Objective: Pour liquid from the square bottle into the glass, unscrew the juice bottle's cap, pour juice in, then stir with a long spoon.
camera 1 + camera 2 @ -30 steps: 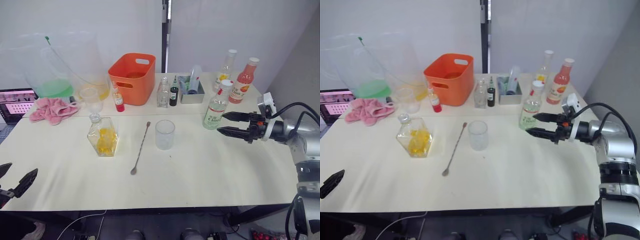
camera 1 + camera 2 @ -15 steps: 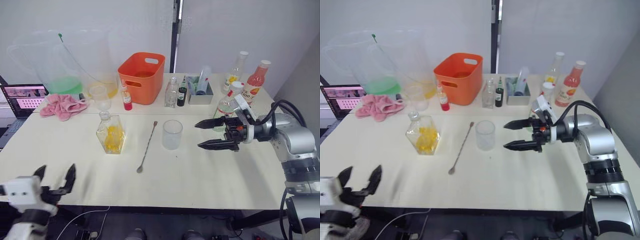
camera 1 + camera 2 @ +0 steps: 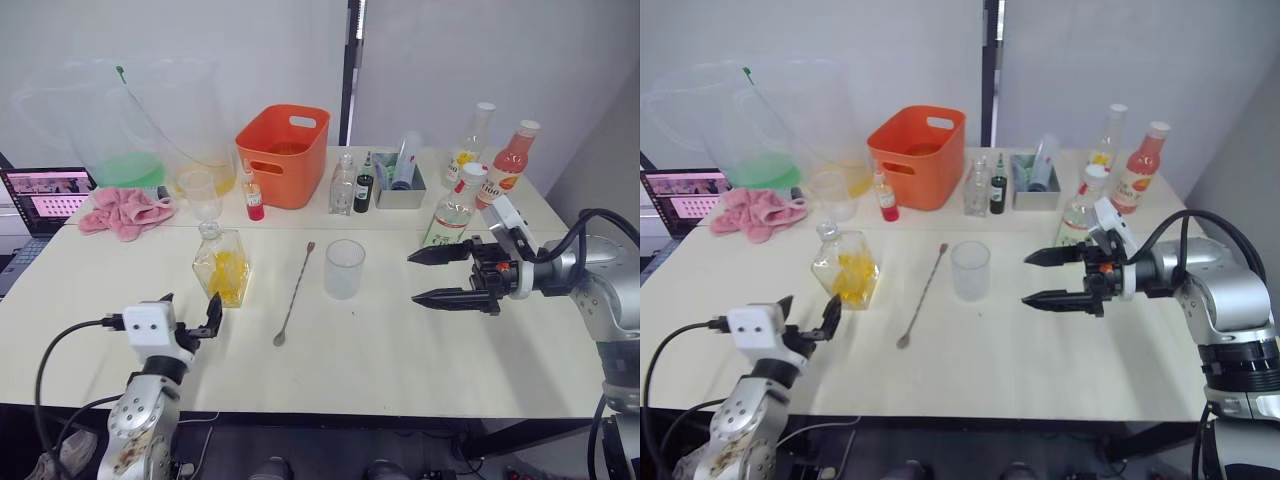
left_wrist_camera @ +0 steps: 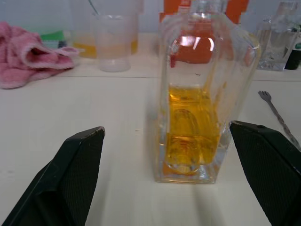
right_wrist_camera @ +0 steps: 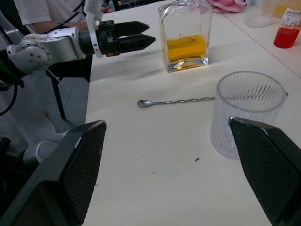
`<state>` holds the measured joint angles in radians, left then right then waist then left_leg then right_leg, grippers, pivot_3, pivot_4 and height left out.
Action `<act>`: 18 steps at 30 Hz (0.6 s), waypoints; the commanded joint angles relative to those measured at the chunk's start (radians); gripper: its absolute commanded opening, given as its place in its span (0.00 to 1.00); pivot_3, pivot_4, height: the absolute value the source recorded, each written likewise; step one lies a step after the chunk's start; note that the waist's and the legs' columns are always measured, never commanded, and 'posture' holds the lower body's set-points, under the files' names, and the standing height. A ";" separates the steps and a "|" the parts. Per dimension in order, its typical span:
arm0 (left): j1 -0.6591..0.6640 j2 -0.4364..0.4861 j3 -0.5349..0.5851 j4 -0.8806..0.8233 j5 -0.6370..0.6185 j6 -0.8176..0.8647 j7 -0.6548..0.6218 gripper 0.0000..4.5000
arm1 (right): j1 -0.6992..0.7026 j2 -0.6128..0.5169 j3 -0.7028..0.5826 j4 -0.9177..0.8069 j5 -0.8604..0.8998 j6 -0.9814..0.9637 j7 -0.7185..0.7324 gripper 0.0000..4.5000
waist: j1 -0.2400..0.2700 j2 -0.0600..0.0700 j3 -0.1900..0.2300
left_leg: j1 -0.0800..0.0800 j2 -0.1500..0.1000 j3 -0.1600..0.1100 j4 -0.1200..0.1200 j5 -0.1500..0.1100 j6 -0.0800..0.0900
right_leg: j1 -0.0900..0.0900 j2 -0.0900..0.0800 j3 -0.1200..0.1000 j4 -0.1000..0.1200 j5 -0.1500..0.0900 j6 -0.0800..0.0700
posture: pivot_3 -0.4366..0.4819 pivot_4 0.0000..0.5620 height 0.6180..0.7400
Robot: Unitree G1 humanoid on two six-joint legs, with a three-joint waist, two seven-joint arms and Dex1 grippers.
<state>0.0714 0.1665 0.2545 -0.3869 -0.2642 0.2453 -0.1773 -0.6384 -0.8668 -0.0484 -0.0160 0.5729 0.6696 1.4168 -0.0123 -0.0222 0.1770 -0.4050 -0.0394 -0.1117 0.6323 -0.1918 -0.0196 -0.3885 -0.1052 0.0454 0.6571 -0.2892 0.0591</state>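
Note:
The square bottle (image 3: 223, 266) holds yellow liquid and stands upright left of centre. My left gripper (image 3: 190, 308) is open just in front of it, fingers either side of the bottle (image 4: 197, 108) in the left wrist view, apart from it. The empty ribbed glass (image 3: 344, 268) stands mid-table, with the long spoon (image 3: 293, 295) lying flat between bottle and glass. My right gripper (image 3: 413, 278) is open, holds nothing and points at the glass from the right. Behind it stand a green-labelled bottle (image 3: 452, 208) and a pink juice bottle (image 3: 508, 163), both capped.
Along the back stand an orange bin (image 3: 282, 155), big clear jugs (image 3: 120, 130), a plastic cup (image 3: 200, 195), a small red bottle (image 3: 254, 195), small vials, and a grey tray (image 3: 400, 185). A pink cloth (image 3: 125, 212) and a laptop (image 3: 40, 195) are at far left.
My left arm has come up from the table's front edge, and its open gripper now faces the square bottle. My right gripper swung in toward the glass, then drew back slightly to the right.

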 commanded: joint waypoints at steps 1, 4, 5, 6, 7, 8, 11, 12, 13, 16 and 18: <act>-0.055 0.017 -0.014 0.056 0.027 -0.034 0.000 1.00 | 0.025 -0.041 -0.022 -0.028 0.000 -0.003 -0.009 0.98 | 0.002 0.000 0.000 | 0.000 0.000 0.000 0.000 0.000 0.000 | 0.000 0.000 0.000 0.000 0.000 0.000 | 0.48 0.27 1.00; -0.088 0.025 -0.027 0.091 0.037 -0.045 -0.007 1.00 | 0.049 -0.053 -0.028 -0.039 0.005 -0.009 -0.017 0.98 | 0.001 0.000 0.000 | 0.000 0.000 0.000 0.000 0.000 0.000 | 0.000 0.000 0.000 0.000 0.000 0.000 | 0.48 0.27 1.00; -0.099 0.025 -0.029 0.101 0.039 -0.051 -0.007 1.00 | 0.055 -0.054 -0.031 -0.040 0.005 -0.012 -0.023 0.98 | 0.001 0.000 0.000 | 0.000 0.000 0.000 0.000 0.000 0.000 | 0.000 0.000 0.000 0.000 0.000 0.000 | 0.48 0.27 1.00; -0.107 0.025 -0.031 0.110 0.042 -0.057 -0.006 1.00 | 0.060 -0.055 -0.032 -0.041 0.003 -0.015 -0.027 0.98 | 0.001 0.000 0.000 | 0.000 0.000 0.000 0.000 0.000 0.000 | 0.000 0.000 0.000 0.000 0.000 0.000 | 0.48 0.27 1.00; -0.115 0.025 -0.035 0.118 0.045 -0.062 -0.005 1.00 | 0.063 -0.056 -0.032 -0.041 0.003 -0.020 -0.029 0.98 | 0.002 0.000 0.000 | 0.000 0.000 0.000 0.001 0.000 0.000 | 0.000 0.000 0.000 0.000 0.000 0.000 | 0.48 0.27 1.00; -0.124 0.024 -0.039 0.126 0.047 -0.065 -0.003 1.00 | 0.067 -0.056 -0.032 -0.041 0.003 -0.023 -0.031 0.98 | 0.002 0.000 0.000 | 0.000 0.000 0.000 0.001 0.000 0.000 | 0.000 0.000 0.000 0.001 0.000 0.000 | 0.48 0.27 1.00; -0.152 0.021 -0.054 0.148 0.057 -0.074 -0.002 1.00 | 0.080 -0.057 -0.031 -0.045 0.002 -0.033 -0.035 0.98 | 0.002 0.000 0.000 | 0.000 0.000 0.000 0.001 0.000 0.000 | 0.000 0.000 0.000 0.000 0.000 0.000 | 0.48 0.27 1.00; -0.159 0.020 -0.059 0.155 0.060 -0.078 -0.001 1.00 | 0.082 -0.058 -0.030 -0.044 0.001 -0.037 -0.035 0.98 | 0.003 0.000 0.000 | 0.000 0.000 0.000 0.001 0.000 0.000 | 0.000 0.000 0.000 0.000 0.000 0.000 | 0.48 0.27 1.00; -0.165 0.019 -0.063 0.161 0.061 -0.081 0.000 1.00 | 0.086 -0.059 -0.030 -0.044 0.000 -0.041 -0.036 0.98 | 0.003 0.000 0.000 | 0.000 0.000 0.000 0.001 0.000 0.000 | 0.000 0.000 -0.001 0.000 0.000 0.000 | 0.48 0.27 1.00; -0.178 0.013 -0.071 0.178 0.067 -0.089 0.003 1.00 | 0.097 -0.061 -0.029 -0.045 -0.002 -0.051 -0.039 0.98 | 0.003 0.000 0.000 | 0.000 0.000 0.000 0.001 0.000 0.000 | 0.000 0.000 0.000 0.000 0.000 0.000 | 0.48 0.27 1.00; -0.182 0.010 -0.080 0.184 0.073 -0.094 0.005 1.00 | 0.100 -0.061 -0.029 -0.044 -0.002 -0.056 -0.040 0.98 | 0.002 0.000 0.000 | 0.000 0.000 0.000 0.001 0.000 0.000 | 0.000 0.000 0.000 0.001 0.000 0.000 | 0.48 0.27 1.00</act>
<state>-0.0956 0.1778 0.1765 -0.1888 -0.1992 0.1775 -0.1849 -0.5324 -0.9105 -0.0502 -0.0312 0.5700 0.6386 1.3757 -0.0105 -0.0224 0.1771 -0.4052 -0.0395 -0.1117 0.6335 -0.1918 -0.0195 -0.3886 -0.1051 0.0450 0.6580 -0.2888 0.0595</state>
